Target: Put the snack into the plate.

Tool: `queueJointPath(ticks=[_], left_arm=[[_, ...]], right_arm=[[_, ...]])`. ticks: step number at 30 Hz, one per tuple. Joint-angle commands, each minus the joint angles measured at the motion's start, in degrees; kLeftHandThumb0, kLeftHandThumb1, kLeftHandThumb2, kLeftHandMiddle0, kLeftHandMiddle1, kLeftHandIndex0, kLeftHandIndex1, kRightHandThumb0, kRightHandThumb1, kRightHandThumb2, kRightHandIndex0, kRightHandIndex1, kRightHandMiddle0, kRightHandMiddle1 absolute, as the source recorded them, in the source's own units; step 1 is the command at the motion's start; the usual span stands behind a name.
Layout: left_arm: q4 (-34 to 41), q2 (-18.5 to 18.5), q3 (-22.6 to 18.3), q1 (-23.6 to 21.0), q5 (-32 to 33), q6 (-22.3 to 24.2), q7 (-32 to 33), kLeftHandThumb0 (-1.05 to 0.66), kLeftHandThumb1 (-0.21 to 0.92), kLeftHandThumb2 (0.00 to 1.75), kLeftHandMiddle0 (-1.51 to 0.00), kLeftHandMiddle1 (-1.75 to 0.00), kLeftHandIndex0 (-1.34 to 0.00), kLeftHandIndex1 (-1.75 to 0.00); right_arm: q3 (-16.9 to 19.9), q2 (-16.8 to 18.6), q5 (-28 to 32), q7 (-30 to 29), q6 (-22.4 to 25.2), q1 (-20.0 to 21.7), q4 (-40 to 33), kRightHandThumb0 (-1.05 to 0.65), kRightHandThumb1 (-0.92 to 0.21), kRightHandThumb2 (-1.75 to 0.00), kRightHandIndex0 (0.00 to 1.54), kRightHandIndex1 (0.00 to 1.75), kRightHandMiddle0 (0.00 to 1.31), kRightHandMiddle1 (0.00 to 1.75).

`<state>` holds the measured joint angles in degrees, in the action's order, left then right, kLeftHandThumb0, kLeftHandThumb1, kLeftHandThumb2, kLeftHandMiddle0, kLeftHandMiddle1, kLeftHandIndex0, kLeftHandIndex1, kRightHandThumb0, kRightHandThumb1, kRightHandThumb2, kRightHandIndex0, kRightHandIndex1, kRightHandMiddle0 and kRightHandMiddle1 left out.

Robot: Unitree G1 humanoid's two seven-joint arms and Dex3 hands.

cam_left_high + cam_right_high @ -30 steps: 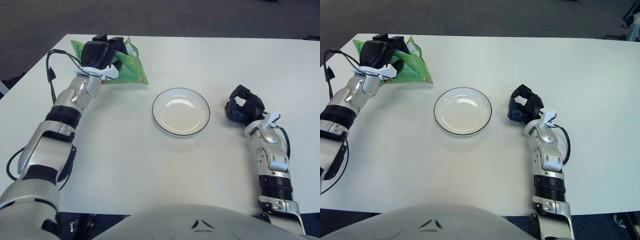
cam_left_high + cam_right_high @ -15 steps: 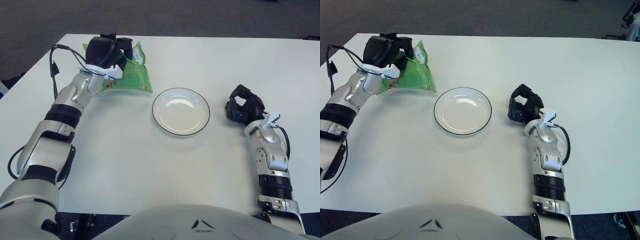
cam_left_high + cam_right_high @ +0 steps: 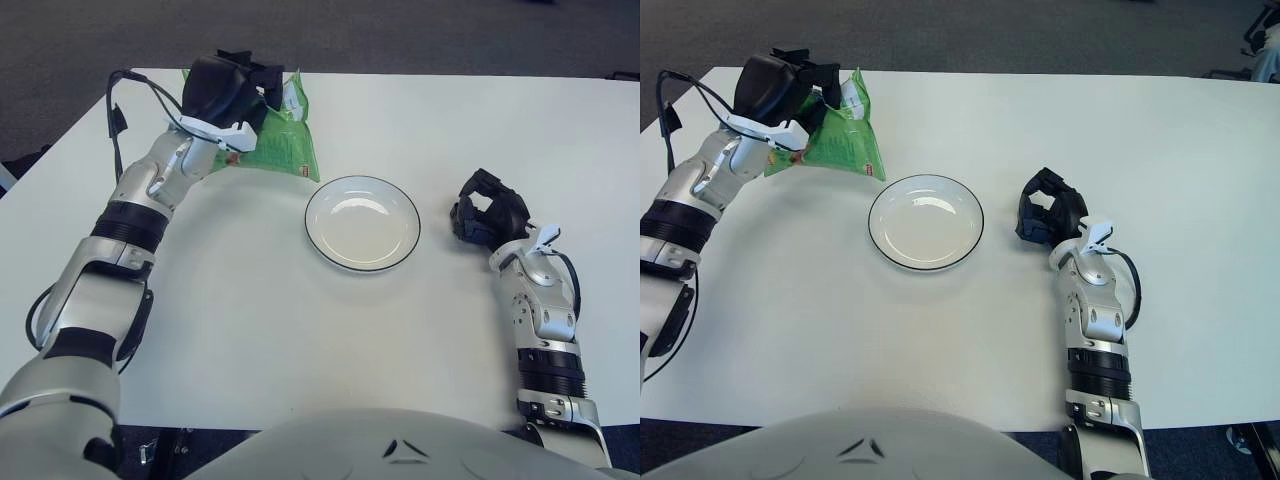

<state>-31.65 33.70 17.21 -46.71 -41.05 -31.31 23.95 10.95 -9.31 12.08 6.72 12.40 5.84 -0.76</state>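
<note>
My left hand [image 3: 232,92] is shut on a green snack bag [image 3: 283,142] and holds it lifted above the table at the back left. The bag hangs tilted, its lower corner near the plate's left rim. The white plate [image 3: 320,195] with a dark rim sits in the middle of the table and holds nothing. My right hand [image 3: 484,215] rests on the table to the right of the plate, fingers curled, holding nothing. The bag also shows in the right eye view [image 3: 845,145].
The white table [image 3: 300,330] has its far edge just behind the bag and its left edge near my left arm. A black cable [image 3: 118,110] loops off my left forearm. Dark floor lies beyond the table.
My left hand has lifted the snack bag off the table and carried it to the right, toward the plate. The right hand has not moved.
</note>
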Motion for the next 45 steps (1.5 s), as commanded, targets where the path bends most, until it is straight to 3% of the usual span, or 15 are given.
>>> queueJointPath(ticks=[1, 17, 29, 39, 45], left_arm=[[0.42, -0.52, 0.11, -2.59, -0.75, -1.07, -0.67, 0.63, -0.01, 1.71, -0.89, -1.75, -1.14, -1.75], [4.05, -4.22, -1.45, -3.16, 4.11, -1.41, -8.56, 0.58, 0.07, 1.62, -0.82, -1.75, -1.08, -1.75], [4.16, -4.52, -1.59, -3.96, 2.44, -1.69, -8.76, 0.56, 0.11, 1.57, -0.78, -1.75, -1.03, -1.75], [6.56, -7.05, -1.36, -5.11, 1.54, 0.53, -9.19, 0.56, 0.11, 1.57, -0.78, -1.75, -1.06, -1.75], [6.02, -8.30, -1.39, -6.02, 2.35, -0.90, -8.97, 0.57, 0.09, 1.59, -0.79, -1.75, -1.08, -1.75]], right_arm=[[-0.30, 1.02, -0.09, -0.06, 2.29, -3.11, 4.73, -0.47, -0.34, -1.29, 1.28, 1.75, 0.60, 1.75], [-0.15, 1.32, 0.35, 0.10, 1.51, -3.02, 5.22, -0.47, -0.34, -1.29, 1.28, 1.75, 0.60, 1.75], [-0.10, 1.24, 0.39, 0.49, 1.27, -2.90, 5.49, -0.47, -0.34, -1.28, 1.28, 1.75, 0.59, 1.75], [-0.29, 0.81, -0.14, 0.46, 1.01, -2.54, 6.46, -0.47, -0.35, -1.28, 1.27, 1.75, 0.59, 1.75], [-0.35, 1.01, 0.04, 0.49, 0.49, -2.42, 6.97, -0.47, -0.35, -1.27, 1.28, 1.75, 0.59, 1.75]])
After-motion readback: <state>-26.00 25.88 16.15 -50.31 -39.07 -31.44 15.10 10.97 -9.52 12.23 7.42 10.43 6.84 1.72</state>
